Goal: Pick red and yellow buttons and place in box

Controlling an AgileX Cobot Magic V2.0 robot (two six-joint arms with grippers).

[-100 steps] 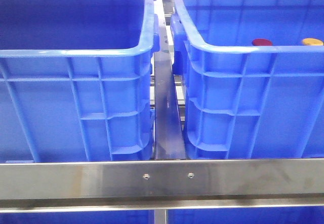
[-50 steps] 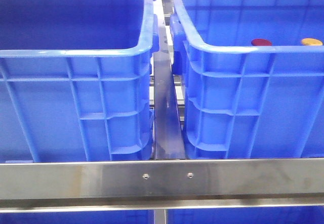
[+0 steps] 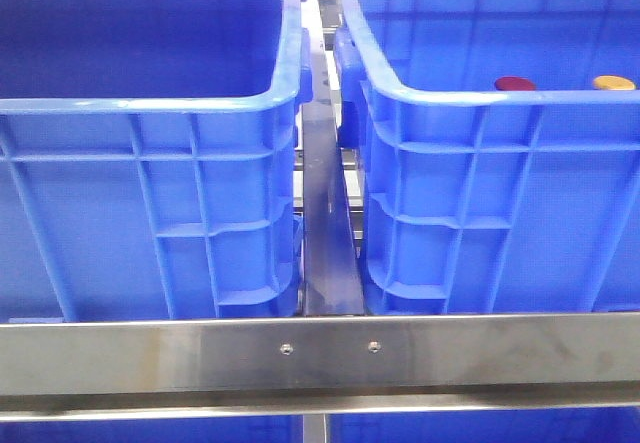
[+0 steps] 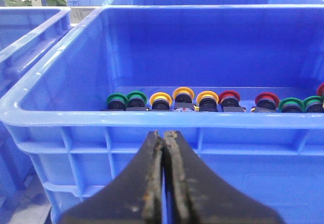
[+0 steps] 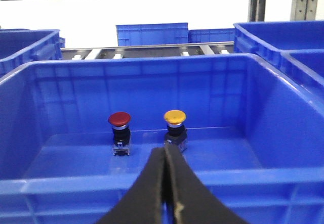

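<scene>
Right wrist view: the red button (image 5: 120, 119) and yellow button (image 5: 174, 116) are domed caps on dark bodies, standing upright side by side on the floor of a blue crate (image 5: 283, 176), yellow at red's 3 o'clock. The right gripper (image 5: 165, 155) is pressed closed, empty. The left gripper (image 4: 164, 138) is likewise closed, empty, before another crate (image 4: 61, 118) holding a row of green, yellow and red switches (image 4: 183, 97).

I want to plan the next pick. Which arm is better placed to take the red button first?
Probably the right. Its shut gripper points into the crate holding the red button and yellow button. The left gripper, also shut, faces another crate with many mixed buttons.
</scene>
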